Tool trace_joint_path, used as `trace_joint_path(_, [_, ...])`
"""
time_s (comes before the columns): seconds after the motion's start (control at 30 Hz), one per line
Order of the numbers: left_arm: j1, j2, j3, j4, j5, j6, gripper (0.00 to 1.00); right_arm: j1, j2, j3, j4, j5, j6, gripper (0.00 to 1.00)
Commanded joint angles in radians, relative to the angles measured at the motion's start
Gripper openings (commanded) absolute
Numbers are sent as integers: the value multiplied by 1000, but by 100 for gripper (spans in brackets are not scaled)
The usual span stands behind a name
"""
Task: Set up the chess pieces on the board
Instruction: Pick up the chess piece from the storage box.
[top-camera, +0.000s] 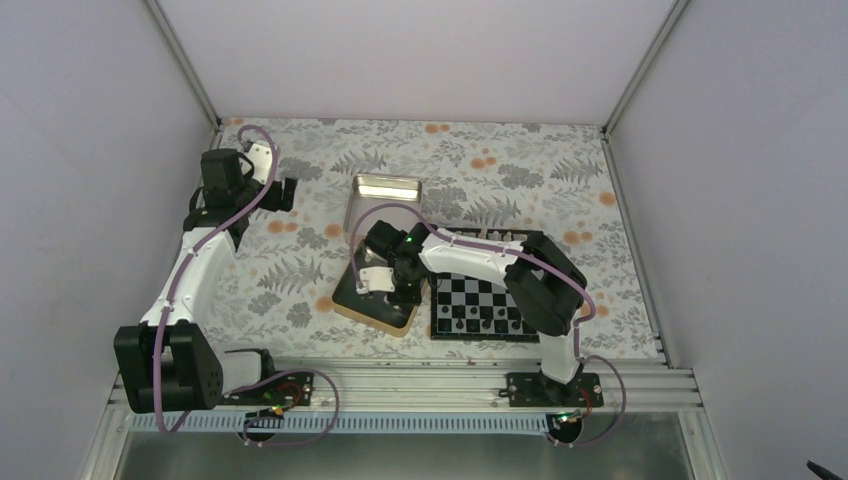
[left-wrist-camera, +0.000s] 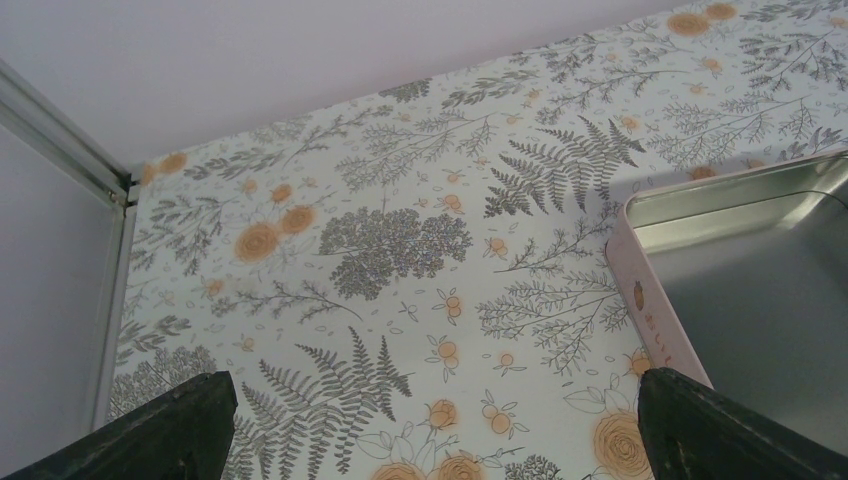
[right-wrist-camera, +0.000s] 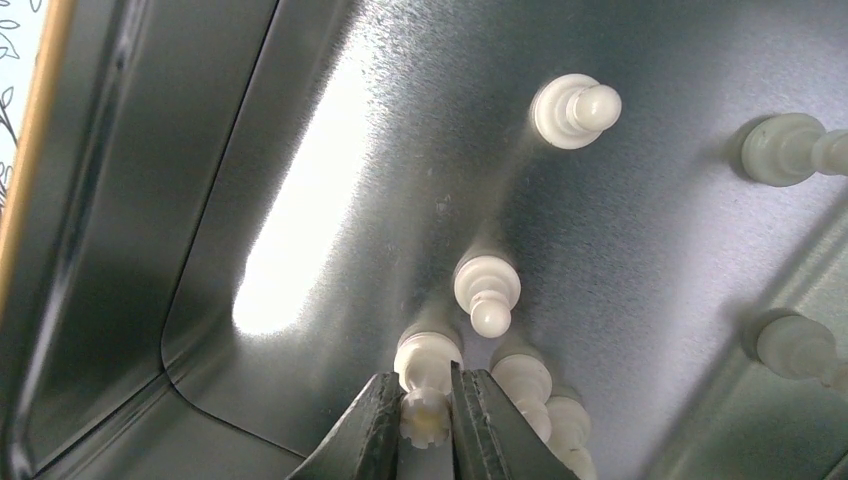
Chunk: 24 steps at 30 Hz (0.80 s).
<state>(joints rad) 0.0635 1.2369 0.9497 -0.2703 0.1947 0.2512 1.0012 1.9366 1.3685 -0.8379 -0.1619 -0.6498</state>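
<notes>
Between the nearly closed tips of the right pincer (right-wrist-camera: 424, 400), a cream chess piece (right-wrist-camera: 428, 358) is pinched by its head, inside a tin (right-wrist-camera: 120, 200). Best lift it straight up, clear of its neighbours (right-wrist-camera: 487, 290), then cross to the board (top-camera: 480, 305) beside it. Farther off, the left pincer (left-wrist-camera: 435, 405) gapes empty. Orange marks on the farther tin (left-wrist-camera: 660, 330) are unreadable.

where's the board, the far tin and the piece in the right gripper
board (top-camera: 468, 292): top external view, bare squares towards its far left
far tin (top-camera: 383, 198): top external view, its bare floor
chess piece (right-wrist-camera: 425, 418): right wrist view, its head
</notes>
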Motion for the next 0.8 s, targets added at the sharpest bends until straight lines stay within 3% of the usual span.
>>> trace_joint_path(0.0, [4,-16,-4,8,8,7,100,10,14,21,3,12,-5,15])
trace_joint_path(0.47, [4,-16,-2,6,7,5,100,-5,-95,89,-33,-4,6,4])
trace_joint_path(0.77, [4,-16,3,4,5,4,100,-182,-303,113,-97,12,-1,4])
